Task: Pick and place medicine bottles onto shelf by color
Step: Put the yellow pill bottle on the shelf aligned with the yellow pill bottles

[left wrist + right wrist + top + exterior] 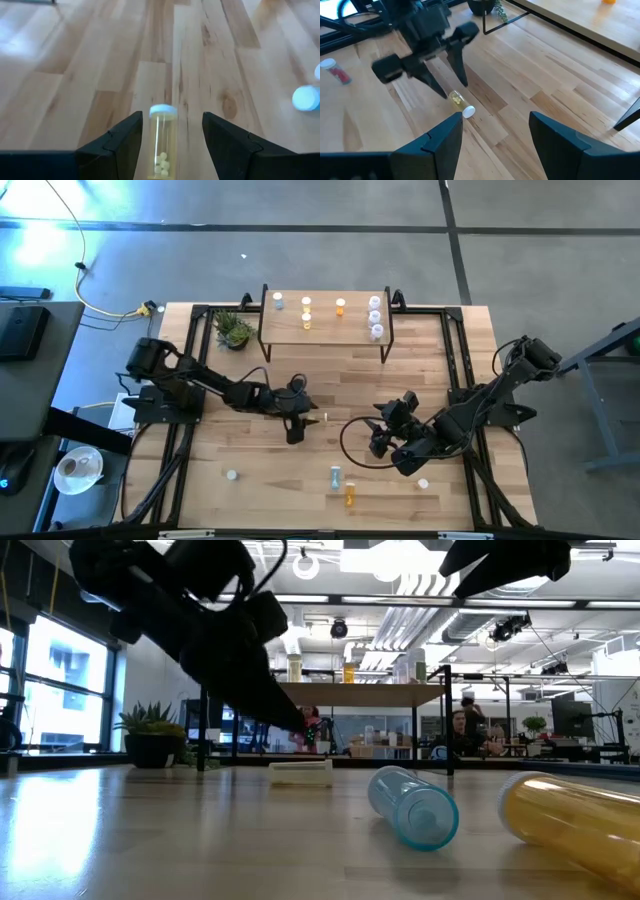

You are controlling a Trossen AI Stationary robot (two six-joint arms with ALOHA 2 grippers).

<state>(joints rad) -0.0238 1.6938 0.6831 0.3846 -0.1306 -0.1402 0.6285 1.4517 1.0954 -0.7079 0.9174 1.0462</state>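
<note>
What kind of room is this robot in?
Probably a big open lab or workshop. Behind the wooden table are exposed ceiling pipes, large windows and people at desks. Cables run over the concrete floor.

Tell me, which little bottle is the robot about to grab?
The yellow-tinted bottle lying on its side between the left gripper's open jaws. The blue bottle and orange bottle lie nearer the table's front edge.

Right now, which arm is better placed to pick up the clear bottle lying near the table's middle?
The left. The left gripper is open with the clear bottle lying between its fingers. The right gripper is open too, but hovers apart from it.
</note>
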